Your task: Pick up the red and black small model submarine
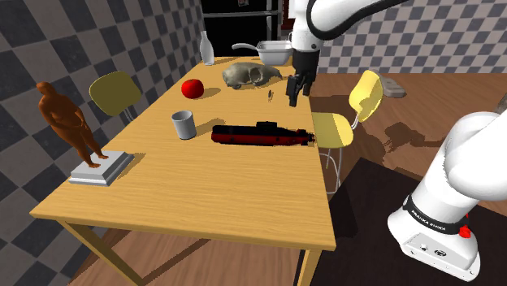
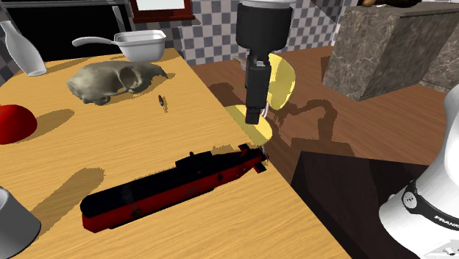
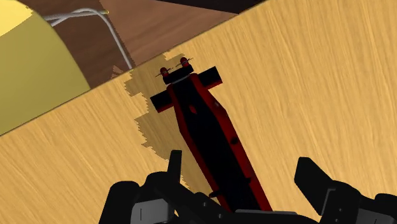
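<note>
While the black gripper hangs above the wooden table, its fingers stand wide apart and clasp nothing. The red and black model submarine lies flat on the tabletop, with its tail at the edge beside the yellow chair and a grey cup near its other end. On the wrist view, the hull runs between the fingers, untouched.

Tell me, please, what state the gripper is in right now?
Gripper: open, holding nothing, hanging above the red and black submarine without touching it.
</note>
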Robot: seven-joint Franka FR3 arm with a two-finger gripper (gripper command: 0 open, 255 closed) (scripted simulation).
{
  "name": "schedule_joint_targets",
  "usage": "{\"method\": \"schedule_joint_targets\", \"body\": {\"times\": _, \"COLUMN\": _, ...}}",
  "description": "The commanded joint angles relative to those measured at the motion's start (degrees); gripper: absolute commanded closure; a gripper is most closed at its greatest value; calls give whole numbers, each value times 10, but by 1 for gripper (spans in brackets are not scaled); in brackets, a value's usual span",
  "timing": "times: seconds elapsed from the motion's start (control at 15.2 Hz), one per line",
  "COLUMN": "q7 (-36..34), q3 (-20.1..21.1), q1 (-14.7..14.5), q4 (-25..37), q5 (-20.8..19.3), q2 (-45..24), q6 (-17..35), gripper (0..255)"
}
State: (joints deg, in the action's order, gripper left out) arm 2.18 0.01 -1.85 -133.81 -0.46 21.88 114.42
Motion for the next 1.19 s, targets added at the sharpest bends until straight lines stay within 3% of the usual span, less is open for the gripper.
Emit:
{"method": "schedule_joint_targets", "body": {"times": 0.0, "q7": -2, "q3": 0, "q1": -1, "q4": 16, "q5": 5, "q2": -42, "q6": 27, "gripper": 0}}
{"method": "schedule_joint_targets", "body": {"times": 0.59, "q7": -17, "q3": 9, "q1": -11, "q4": 118, "q5": 27, "q2": -236, "q6": 119, "gripper": 0}}
{"method": "schedule_joint_targets", "body": {"times": 1.12, "q7": -16, "q3": 9, "q1": -12, "q4": 102, "q5": 30, "q2": -275, "q6": 174, "gripper": 0}}
